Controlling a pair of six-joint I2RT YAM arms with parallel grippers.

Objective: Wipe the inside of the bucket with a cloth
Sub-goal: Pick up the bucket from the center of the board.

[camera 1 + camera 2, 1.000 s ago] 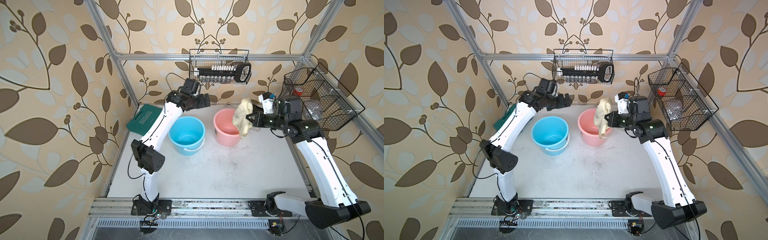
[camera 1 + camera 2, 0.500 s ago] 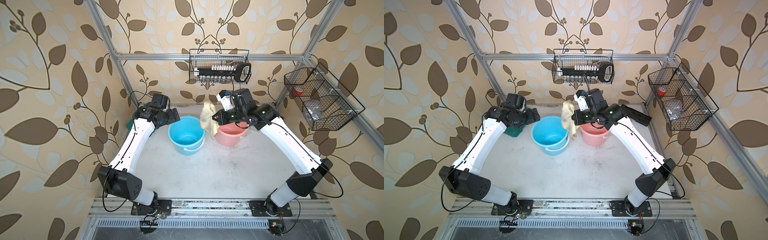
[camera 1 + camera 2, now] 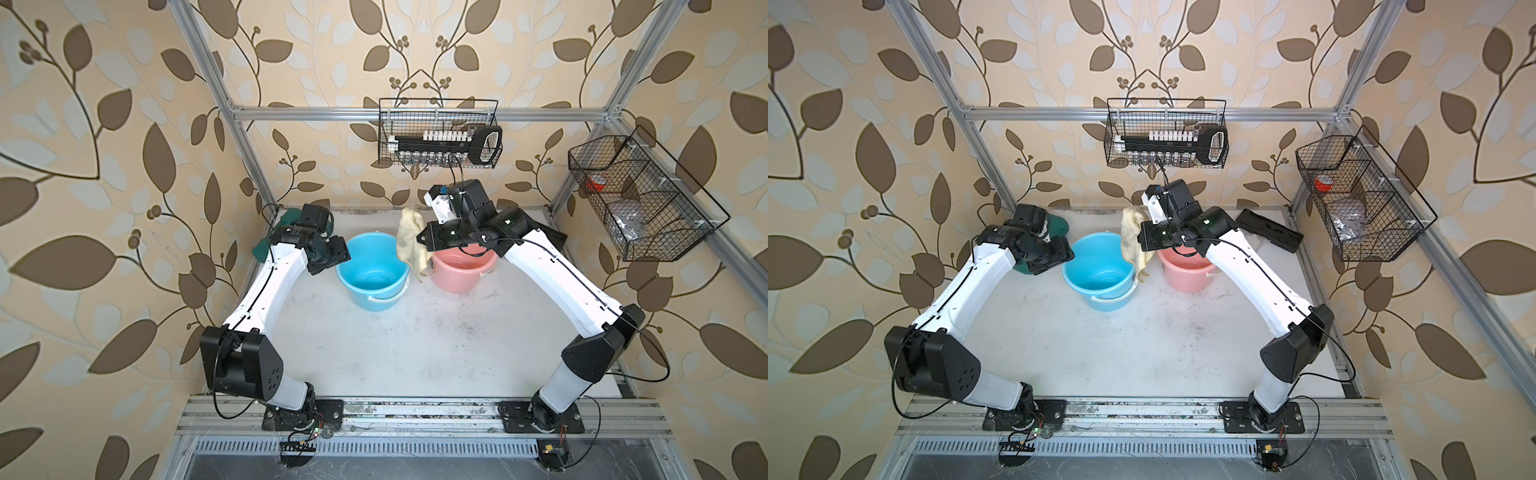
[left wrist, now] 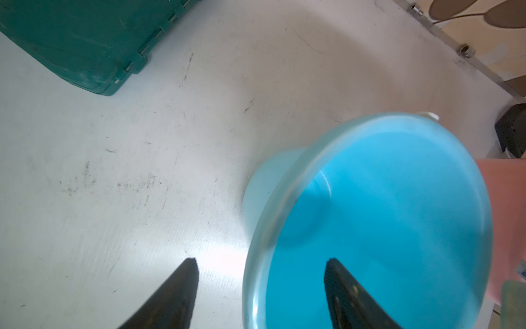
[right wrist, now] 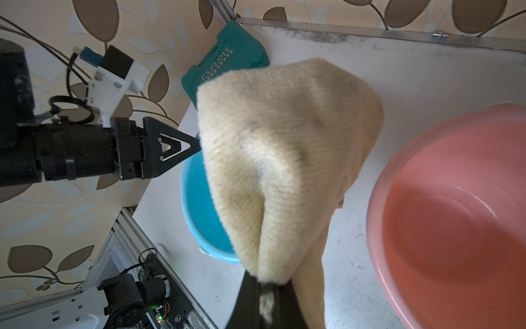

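- Swung across from the 3 o'clock side of the pink bucket (image 3: 461,279) a second ago, the right gripper (image 5: 264,284) now carries the cloth (image 3: 409,239) over the gap between the two buckets.
- Over the same second the left gripper (image 4: 261,263) has drawn back from the table's (image 3: 415,353) 12 o'clock edge to the 9 o'clock side of the blue bucket (image 3: 374,300).
- The right gripper's jaws are clamped tight on a bunched corner of the cloth. The rest hangs down, stained, at the blue bucket's 3 o'clock rim; whether it touches that rim I cannot tell.
- The left gripper's jaws stand partly apart and hold nothing. In the left wrist view one finger is over the table and the other over the bucket's inside, with the rim between them.
- Both buckets stand upright, blue toward 11 o'clock of the table and pink toward 1 o'clock.
- A green case (image 5: 227,57) lies at the 10 o'clock corner.
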